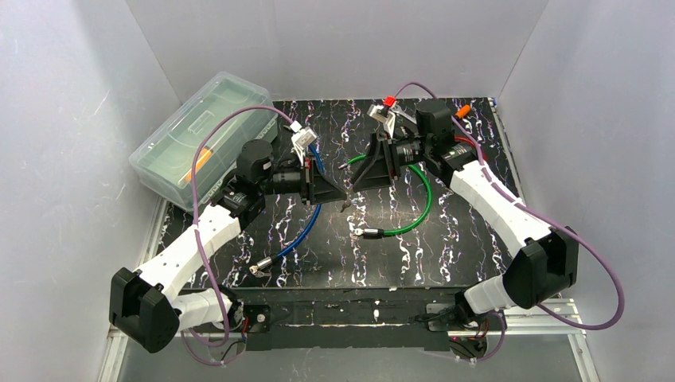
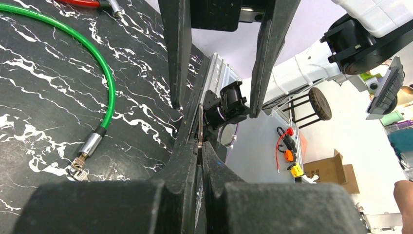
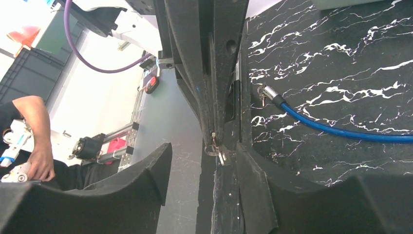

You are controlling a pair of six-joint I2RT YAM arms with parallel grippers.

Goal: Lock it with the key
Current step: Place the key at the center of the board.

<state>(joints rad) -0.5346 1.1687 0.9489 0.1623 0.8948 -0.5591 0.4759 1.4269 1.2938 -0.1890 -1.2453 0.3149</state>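
Two grippers tip to tip at frame centre: left gripper fingers pinched on key, pointing right; right gripper fingers part-open straddling it. Green cable lock on bench below right.

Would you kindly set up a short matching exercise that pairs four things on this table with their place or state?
Things:
1. green cable
2. blue cable
3. plastic box
4. left end effector

Place or state:
A. back left corner of the table
B. lies under the left arm
C. shut on a small metal piece
D. curves below the right end effector

Pairs: 1-D, 2-B, 3-A, 4-C
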